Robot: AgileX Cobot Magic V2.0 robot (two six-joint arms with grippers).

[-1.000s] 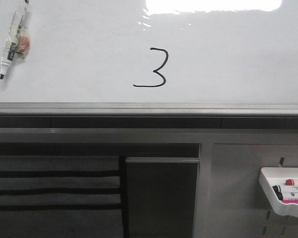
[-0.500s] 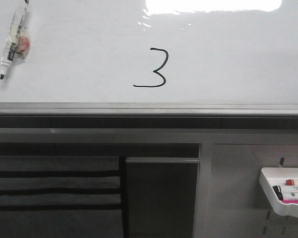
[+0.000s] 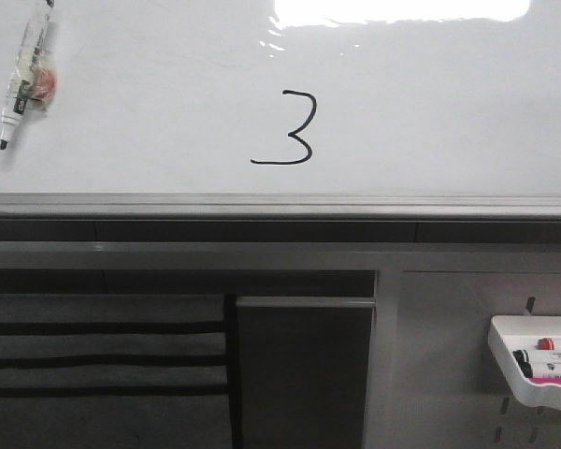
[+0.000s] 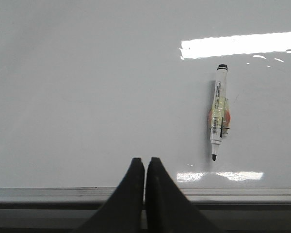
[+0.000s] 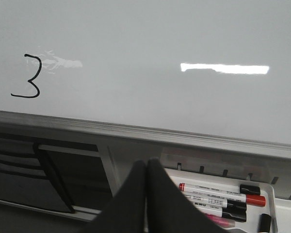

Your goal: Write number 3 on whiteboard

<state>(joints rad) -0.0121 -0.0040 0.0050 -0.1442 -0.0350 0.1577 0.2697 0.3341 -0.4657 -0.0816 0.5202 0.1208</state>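
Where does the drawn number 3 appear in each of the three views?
Front view: the number 3 sits centre, low on the whiteboard.
Left wrist view: not in it; only the marker shows.
Right wrist view: far left.
Shared landmark: the board's grey lower edge.

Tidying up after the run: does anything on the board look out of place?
Yes: an uncapped marker hangs tilted on the whiteboard, left of the number 3, while other markers sit in the tray.

Left claw closed, empty. Right claw closed, empty.
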